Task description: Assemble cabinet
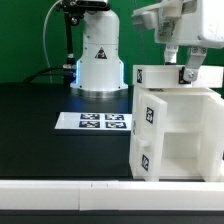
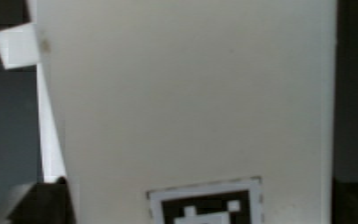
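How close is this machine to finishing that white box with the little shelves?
Mostly built, it seems: the white plastic box-like cabinet stands upright on the black table with side walls and an inner shelf in place. Right now the end effector sits at a white panel along the cabinet's top; whether it grips it I cannot tell. The front looks open, so seating that top piece and any remaining panel is probably left.

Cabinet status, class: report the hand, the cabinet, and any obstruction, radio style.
Hand down at the cabinet top; open or shut unreadable. Cabinet upright on the black table, open compartment showing. Marker board lies apart; nothing in the way.
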You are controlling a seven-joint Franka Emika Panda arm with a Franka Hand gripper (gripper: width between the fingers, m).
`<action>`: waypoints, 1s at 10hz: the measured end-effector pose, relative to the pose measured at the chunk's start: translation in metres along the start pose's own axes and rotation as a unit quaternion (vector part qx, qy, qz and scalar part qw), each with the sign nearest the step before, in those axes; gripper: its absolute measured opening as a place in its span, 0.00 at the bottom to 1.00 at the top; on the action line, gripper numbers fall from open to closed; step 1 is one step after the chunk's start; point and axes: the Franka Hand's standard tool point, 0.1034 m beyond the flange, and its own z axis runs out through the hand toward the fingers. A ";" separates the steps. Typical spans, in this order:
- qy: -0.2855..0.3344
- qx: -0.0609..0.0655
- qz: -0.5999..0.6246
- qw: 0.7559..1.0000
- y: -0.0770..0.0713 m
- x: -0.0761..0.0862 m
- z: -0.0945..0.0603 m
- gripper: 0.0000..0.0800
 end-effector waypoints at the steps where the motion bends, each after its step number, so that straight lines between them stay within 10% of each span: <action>1: 0.000 0.000 0.037 0.999 0.000 0.000 0.000 0.69; 5: 0.008 -0.014 0.224 0.974 0.001 -0.001 0.001 0.69; 10: 0.031 0.003 0.547 0.837 0.002 -0.002 0.001 0.69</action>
